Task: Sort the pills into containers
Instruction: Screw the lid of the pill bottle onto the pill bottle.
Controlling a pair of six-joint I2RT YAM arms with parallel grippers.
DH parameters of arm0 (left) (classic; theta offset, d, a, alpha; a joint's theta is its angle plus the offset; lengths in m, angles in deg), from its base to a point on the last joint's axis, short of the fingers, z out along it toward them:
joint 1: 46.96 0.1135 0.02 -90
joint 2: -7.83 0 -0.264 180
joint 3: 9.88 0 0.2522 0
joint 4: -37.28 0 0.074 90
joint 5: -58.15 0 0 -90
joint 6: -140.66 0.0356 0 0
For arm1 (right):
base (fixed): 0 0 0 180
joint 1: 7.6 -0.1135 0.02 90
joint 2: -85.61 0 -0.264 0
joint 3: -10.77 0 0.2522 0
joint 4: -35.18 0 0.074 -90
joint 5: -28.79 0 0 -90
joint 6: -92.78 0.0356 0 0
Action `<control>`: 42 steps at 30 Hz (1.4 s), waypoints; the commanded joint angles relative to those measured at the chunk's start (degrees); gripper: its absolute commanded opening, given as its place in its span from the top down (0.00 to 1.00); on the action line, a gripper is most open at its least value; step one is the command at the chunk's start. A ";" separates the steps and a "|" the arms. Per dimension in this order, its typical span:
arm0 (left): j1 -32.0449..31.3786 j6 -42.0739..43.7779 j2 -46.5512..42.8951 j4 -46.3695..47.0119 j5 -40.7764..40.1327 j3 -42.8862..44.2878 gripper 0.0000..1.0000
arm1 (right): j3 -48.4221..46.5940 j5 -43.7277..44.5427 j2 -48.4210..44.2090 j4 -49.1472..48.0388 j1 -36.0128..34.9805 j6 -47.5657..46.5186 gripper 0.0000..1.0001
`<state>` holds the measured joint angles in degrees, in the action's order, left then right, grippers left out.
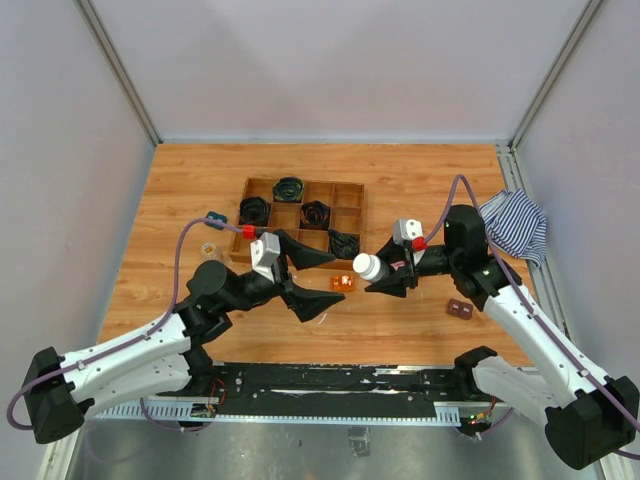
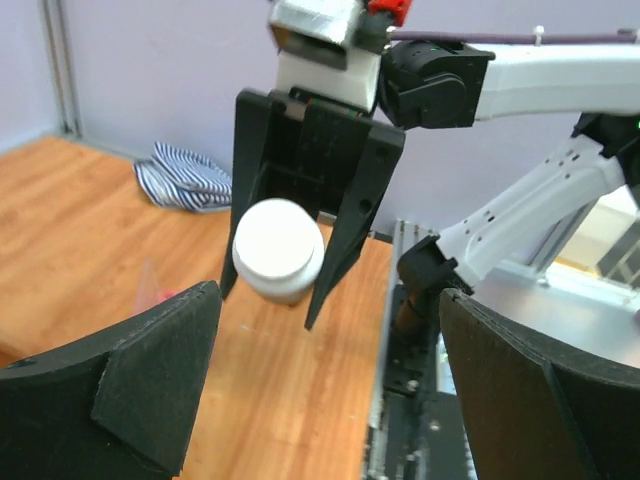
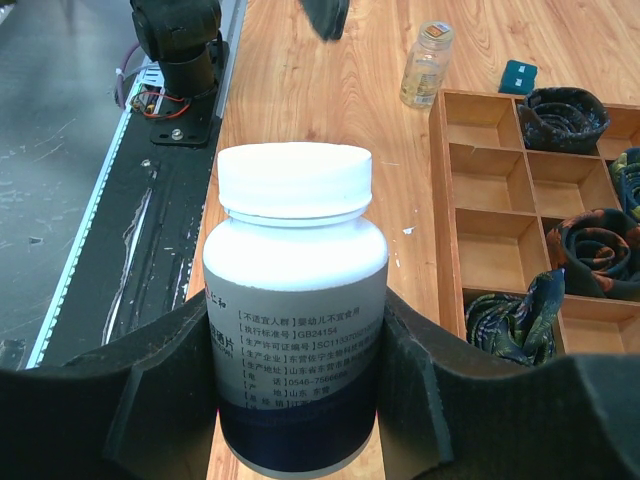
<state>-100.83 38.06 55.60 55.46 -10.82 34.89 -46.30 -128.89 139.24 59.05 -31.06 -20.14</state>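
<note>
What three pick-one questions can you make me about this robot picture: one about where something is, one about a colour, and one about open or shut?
1. Where is the bottle?
A) in the left end effector
B) in the right end effector
C) nowhere in sight

2. What colour is its cap?
A) red
B) green
C) white

3. How is the left end effector?
A) open and empty
B) shut tight
C) shut on the bottle

Answers:
1. B, it squeezes the bottle's sides.
2. C, the cap looks plain white.
3. A, its jaws stand wide apart with nothing between them.
</note>
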 commanded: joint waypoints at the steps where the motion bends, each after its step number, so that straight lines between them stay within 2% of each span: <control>1: -0.27 -17.58 -3.65 3.91 -8.39 -4.75 0.04 | -0.94 -0.17 -0.59 -1.32 0.37 -0.03 0.99; 3: -0.54 -21.39 -4.79 3.34 -12.47 -5.11 0.10 | -0.97 -0.25 -0.38 -1.32 0.36 -0.03 0.99; 5: -2.95 -21.34 -5.32 -1.38 -20.30 -3.29 0.14 | -0.97 -0.09 -0.19 -1.32 0.35 -0.02 0.99; 9: -14.27 -15.71 -2.71 -13.65 -40.73 4.10 0.16 | -0.90 0.11 -0.06 -1.32 0.35 -0.10 1.00; 14: -20.49 -14.25 6.05 -26.30 -53.72 16.19 0.18 | -0.90 0.18 0.09 -1.23 0.35 -0.12 0.99; 21: -22.32 -12.76 12.27 -32.53 -58.52 23.63 0.20 | -0.94 0.26 -0.19 -1.17 0.35 -0.15 0.99; 33: -22.33 -11.22 16.53 -31.10 -54.98 26.26 0.25 | -1.05 0.24 -0.44 -1.08 0.35 -0.16 0.99; 36: -22.33 -10.86 16.86 -30.70 -55.06 26.30 0.29 | -1.03 0.27 -0.45 -1.10 0.35 -0.13 0.99; 39: -22.33 -10.01 17.07 -29.70 -53.89 26.12 0.40 | -1.03 0.26 -0.45 -1.12 0.34 -0.12 1.00; 42: -22.33 -9.89 17.29 -29.79 -52.66 26.35 0.45 | -1.06 0.26 -0.45 -1.11 0.37 -0.11 0.99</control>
<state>-122.70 27.11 72.60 23.90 -64.30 59.28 -46.30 -128.55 139.41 59.05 -31.06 -20.16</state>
